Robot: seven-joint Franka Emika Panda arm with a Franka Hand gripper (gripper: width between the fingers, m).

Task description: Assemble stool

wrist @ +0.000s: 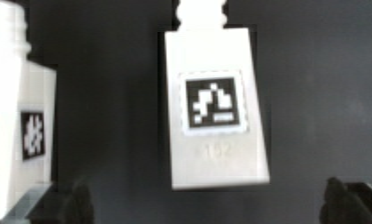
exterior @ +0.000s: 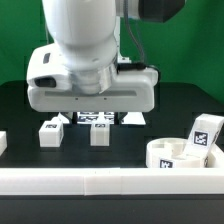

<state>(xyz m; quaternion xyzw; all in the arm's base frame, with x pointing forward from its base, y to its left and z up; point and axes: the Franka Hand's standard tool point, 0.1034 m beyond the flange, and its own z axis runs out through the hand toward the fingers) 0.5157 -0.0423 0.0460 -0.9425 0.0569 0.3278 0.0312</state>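
In the wrist view a white stool leg (wrist: 217, 110) with a black-and-white tag lies flat on the black table, its peg end pointing away from my gripper. My gripper (wrist: 208, 204) is open and empty. Its dark fingertips (wrist: 58, 205) stand wide apart just short of the leg's near end, not touching it. A second leg (wrist: 12, 115) lies beside it, partly cut off. In the exterior view two legs (exterior: 49, 131) (exterior: 99, 132) stand in front of the arm's hand (exterior: 90, 92). The round seat (exterior: 178, 155) sits at the exterior view's right with a tagged leg (exterior: 204, 134) leaning on it.
The marker board (exterior: 96, 117) lies under the hand. The long white border rail (exterior: 110, 181) runs along the front. A white piece (exterior: 3, 143) shows at the exterior view's left edge.
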